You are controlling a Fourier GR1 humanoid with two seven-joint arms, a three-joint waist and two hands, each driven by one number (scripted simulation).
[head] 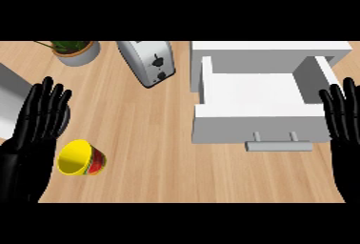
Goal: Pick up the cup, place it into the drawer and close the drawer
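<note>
A yellow cup [79, 158] with a red and green outside lies tipped on the wooden counter at the lower left, its mouth facing left toward me. My left hand [36, 125] rests open, fingers up, at the left edge just beside the cup and apart from it. A white drawer [259, 101] stands pulled open at the right, its inside bare, with a grey handle [278, 144] on its front. At the right edge, next to the drawer's right wall, my right hand [345, 125] rests open with its fingers up.
A silver toaster [150, 62] stands at the back centre, left of the drawer. A potted plant [74, 50] sits at the back left. A grey object [13, 93] shows at the left edge behind my left hand.
</note>
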